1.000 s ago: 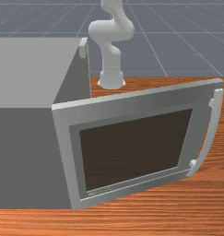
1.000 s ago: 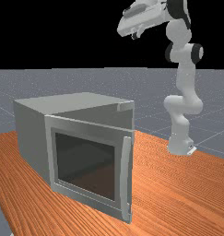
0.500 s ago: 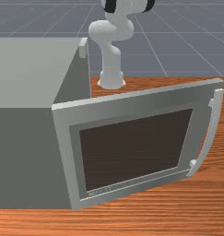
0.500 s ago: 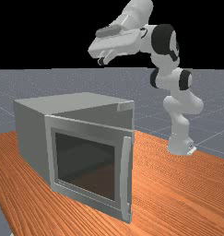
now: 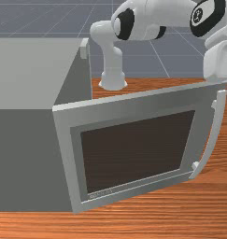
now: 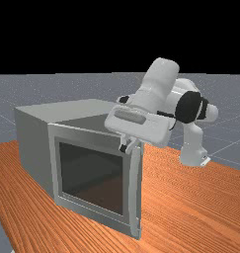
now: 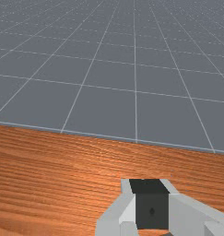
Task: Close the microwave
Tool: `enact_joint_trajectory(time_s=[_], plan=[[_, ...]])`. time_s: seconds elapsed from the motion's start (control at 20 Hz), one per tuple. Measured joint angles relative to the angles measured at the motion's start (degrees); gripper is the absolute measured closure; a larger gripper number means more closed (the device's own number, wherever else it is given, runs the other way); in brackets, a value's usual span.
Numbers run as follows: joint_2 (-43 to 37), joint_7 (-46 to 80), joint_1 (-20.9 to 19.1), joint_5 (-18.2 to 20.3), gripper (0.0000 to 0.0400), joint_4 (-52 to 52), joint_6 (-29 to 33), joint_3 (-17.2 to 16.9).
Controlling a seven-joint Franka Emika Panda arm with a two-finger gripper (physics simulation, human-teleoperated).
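Observation:
The grey microwave (image 5: 21,74) fills the front view's left side, its door (image 5: 133,95) swung open. In the far view the door (image 6: 92,136) faces the camera, with the curved handle (image 6: 134,190) along its right edge. My gripper (image 6: 125,147) overlaps the door's upper corner near the handle there. From the front, my hand stands at the door's upper right corner, close to the handle (image 5: 210,140); whether it touches is unclear. The gripper (image 7: 151,203) in the wrist view has wood beneath it.
The wooden table (image 5: 157,224) extends around the microwave and behind the door. Past the table's edge in the wrist view lies a grey gridded floor (image 7: 109,83). The arm's base (image 6: 193,153) stands on the table at the far view's right.
The arm has come down from high above, toward the far view's left at first, and my hand is now at the height of the door's top. The door and microwave have not moved.

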Motion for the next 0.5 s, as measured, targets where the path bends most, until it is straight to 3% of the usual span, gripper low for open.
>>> enact_joint_trajectory(time_s=[0.2,0.5], plan=[[-1.2,0.8,0.2,-0.4,0.0400,-8.1,-0.8,-0.1],[-27.9,-2.2,-1.8,2.5,0.0400,-43.8,-1.6,3.5]])
